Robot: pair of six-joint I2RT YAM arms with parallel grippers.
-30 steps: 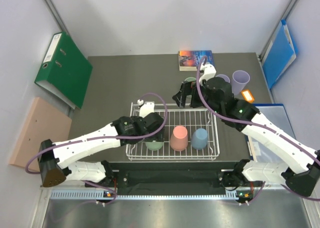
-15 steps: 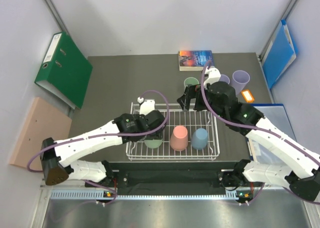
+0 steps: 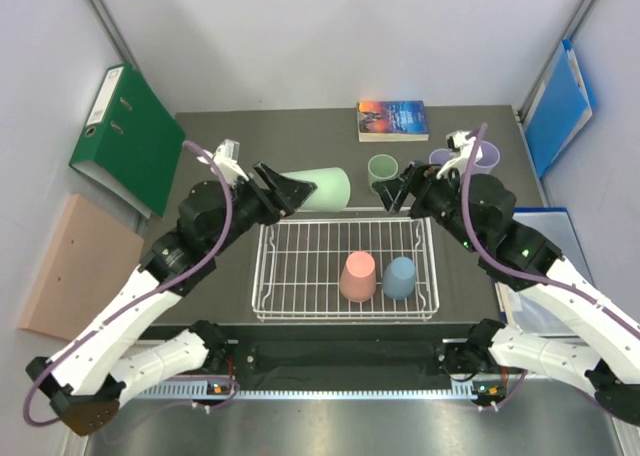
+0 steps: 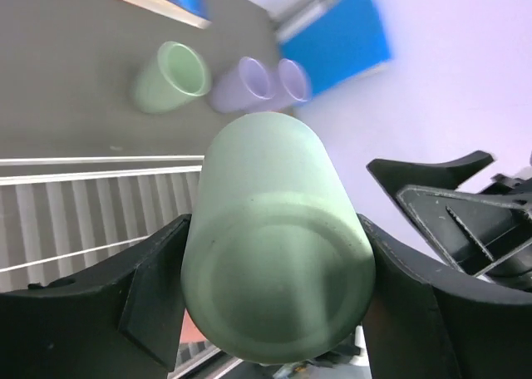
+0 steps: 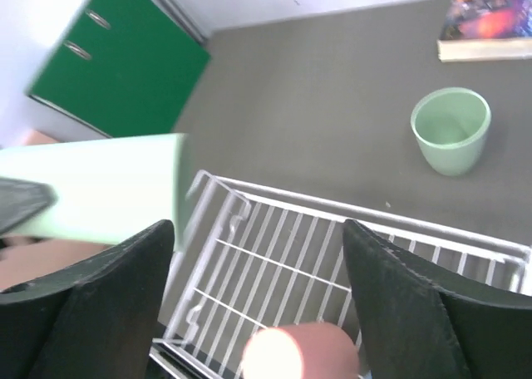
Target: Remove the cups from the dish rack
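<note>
My left gripper [image 3: 290, 189] [image 4: 278, 267] is shut on a light green cup [image 3: 322, 188] [image 4: 274, 254], held on its side in the air over the back edge of the white wire dish rack [image 3: 300, 261] [image 5: 249, 229]. A salmon pink cup [image 3: 358, 276] [image 5: 299, 351] and a light blue cup [image 3: 400, 276] stand upside down in the rack. A second green cup [image 3: 382, 167] [image 5: 450, 130] [image 4: 173, 76] and two lavender cups [image 4: 241, 84] [image 3: 485, 154] stand upright on the table behind the rack. My right gripper [image 3: 398, 194] [image 5: 258, 246] hovers open and empty at the rack's back right corner, facing the held cup.
A book [image 3: 392, 119] lies at the table's back edge. A green binder [image 3: 128, 136] leans off the left side and a blue folder [image 3: 560, 106] stands at the right wall. An orange tag [image 3: 496, 190] lies by the lavender cups. A pink board [image 3: 70, 266] sits far left.
My left arm has lifted the green cup out of the rack, up and back, and turned it on its side. My right gripper has drawn right and turned towards it.
</note>
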